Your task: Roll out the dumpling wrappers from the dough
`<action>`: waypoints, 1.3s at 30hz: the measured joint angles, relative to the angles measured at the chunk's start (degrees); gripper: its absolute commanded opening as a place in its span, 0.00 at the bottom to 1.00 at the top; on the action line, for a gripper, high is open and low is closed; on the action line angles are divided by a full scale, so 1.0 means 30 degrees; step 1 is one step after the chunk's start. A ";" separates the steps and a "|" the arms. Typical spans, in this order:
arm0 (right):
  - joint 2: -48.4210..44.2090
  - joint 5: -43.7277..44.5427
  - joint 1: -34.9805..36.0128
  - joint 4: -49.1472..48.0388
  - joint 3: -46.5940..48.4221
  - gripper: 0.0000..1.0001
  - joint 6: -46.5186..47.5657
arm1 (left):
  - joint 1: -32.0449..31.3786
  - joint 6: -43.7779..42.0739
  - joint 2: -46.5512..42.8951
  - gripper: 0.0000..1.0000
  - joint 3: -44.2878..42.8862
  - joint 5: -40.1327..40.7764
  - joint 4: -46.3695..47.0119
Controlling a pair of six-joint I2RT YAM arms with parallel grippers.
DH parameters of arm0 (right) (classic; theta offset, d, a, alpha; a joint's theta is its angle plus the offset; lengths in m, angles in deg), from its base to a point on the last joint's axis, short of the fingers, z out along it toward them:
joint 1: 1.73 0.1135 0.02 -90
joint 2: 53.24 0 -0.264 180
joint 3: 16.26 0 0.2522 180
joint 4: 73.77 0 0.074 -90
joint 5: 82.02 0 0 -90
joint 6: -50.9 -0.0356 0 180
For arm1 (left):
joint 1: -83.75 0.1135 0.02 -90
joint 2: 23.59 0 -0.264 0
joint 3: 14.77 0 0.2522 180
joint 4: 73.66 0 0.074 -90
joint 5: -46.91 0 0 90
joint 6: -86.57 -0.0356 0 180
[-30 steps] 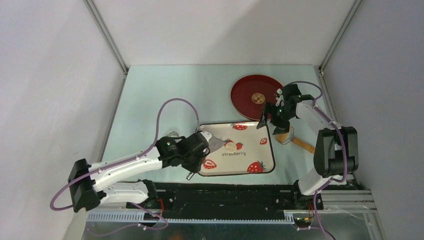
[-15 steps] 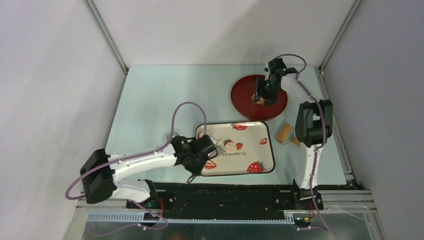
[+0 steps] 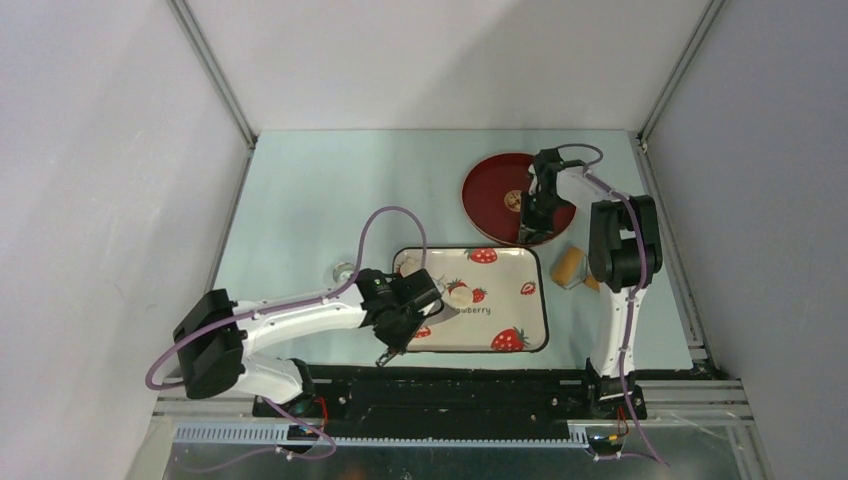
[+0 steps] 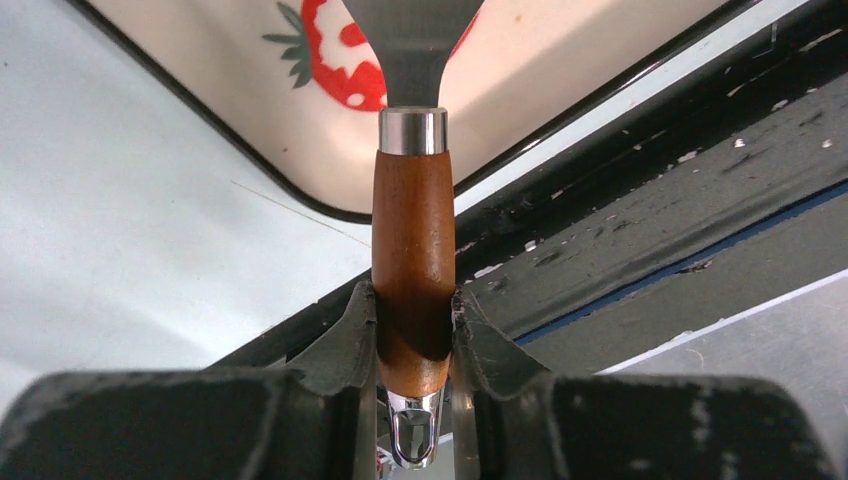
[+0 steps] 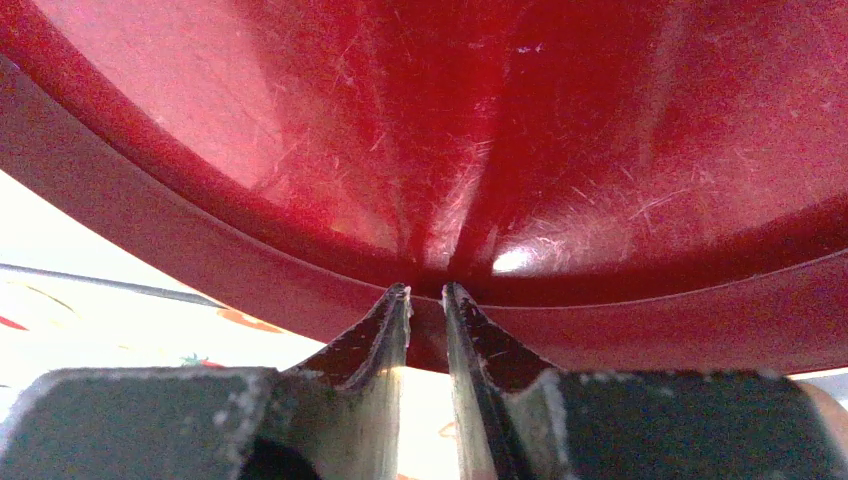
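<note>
Left pincer is clenched on the spatula handle, blade over the tray. Dough lies near the tray's centre, at the blade's 3 o'clock. Right pincer straddles the plate rim at 5 o'clock.

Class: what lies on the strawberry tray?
A pale dough lump near the middle of the tray; the scraper held by the left gripper reaches over it. Anything beneath them is hidden.
</note>
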 measured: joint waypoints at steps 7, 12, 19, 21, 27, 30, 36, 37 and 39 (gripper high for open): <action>-0.1253 -0.0175 0.0029 -0.0787 -0.2018 0.37 -0.0022 | -0.0146 -0.0670 0.0721 0.00 -0.0539 -0.0372 -0.0029; -0.1887 -0.0168 0.0066 -0.0831 -0.2616 0.61 -0.0109 | -0.0160 -0.0860 0.0736 0.00 -0.0539 -0.0313 -0.0211; -0.4823 0.0437 0.0066 -0.0270 -0.3257 0.81 -0.0510 | -0.0168 -0.0991 -0.0204 0.00 -0.0525 -0.0321 -0.0554; -0.6368 0.0568 0.0029 -0.0175 -0.3679 0.81 -0.0605 | -0.0168 -0.0998 -0.0262 0.00 -0.0474 -0.0321 -0.0561; -1.0462 -0.0219 -0.0583 -0.0270 -0.6732 0.58 -0.1049 | -0.0313 -0.1188 -0.0262 0.00 -0.0430 -0.0335 -0.0590; -1.1635 -0.0860 -0.1122 -0.0131 -0.9143 0.52 -0.1362 | -0.0335 -0.1290 -0.0262 0.00 -0.0430 -0.0350 -0.0597; -1.2531 -0.1945 -0.1916 0.0029 -1.2954 0.50 -0.1821 | -0.0525 -0.1290 -0.0255 0.00 -0.0430 -0.0408 -0.0699; -1.2524 -0.2076 -0.1945 -0.0058 -1.3376 0.50 -0.1880 | -0.0546 -0.1290 -0.0255 0.00 -0.0430 -0.0408 -0.0721; -1.2458 -0.2215 -0.1945 -0.0255 -1.3967 0.50 -0.1953 | -0.0597 -0.1290 -0.0255 0.00 -0.0430 -0.0423 -0.0765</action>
